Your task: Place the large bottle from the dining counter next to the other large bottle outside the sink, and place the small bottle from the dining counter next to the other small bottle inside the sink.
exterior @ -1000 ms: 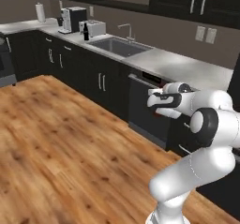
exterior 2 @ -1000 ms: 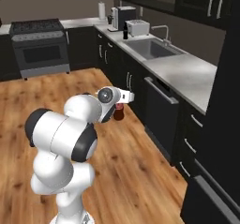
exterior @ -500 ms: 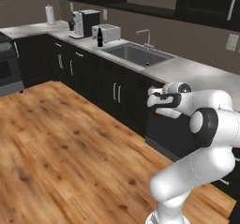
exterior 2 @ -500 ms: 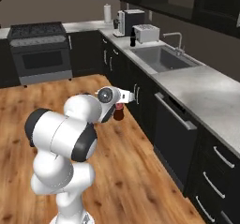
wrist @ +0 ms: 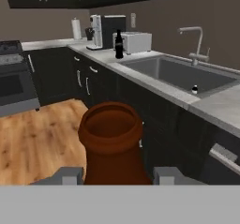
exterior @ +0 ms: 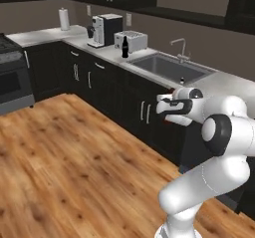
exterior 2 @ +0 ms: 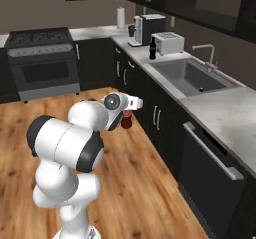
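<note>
My gripper (wrist: 115, 174) is shut on the large bottle (wrist: 112, 141), a brown bottle whose open neck rises between the two fingertips. From the right base view the gripper (exterior 2: 128, 114) hangs over the wood floor with the bottle's brown body (exterior 2: 126, 122) beneath it. The other large bottle (exterior: 125, 47), near-black, stands on the worktop left of the sink (exterior: 164, 67), beside a toaster. A tiny small bottle (wrist: 195, 90) stands inside the sink by its front edge. The dining counter is out of view.
Dark cabinets (exterior: 107, 82) run under the pale worktop (exterior 2: 225, 110). A toaster (exterior: 133, 40), a coffee machine (exterior: 103, 30) and a paper roll (exterior: 63, 19) stand on it. A stove (exterior 2: 42, 58) sits at the far left. Wood floor (exterior: 64, 157) lies open before the cabinets.
The whole scene has shifted: the base has driven toward the sink, which is now nearer. The arm keeps its pose with the bottle still held.
</note>
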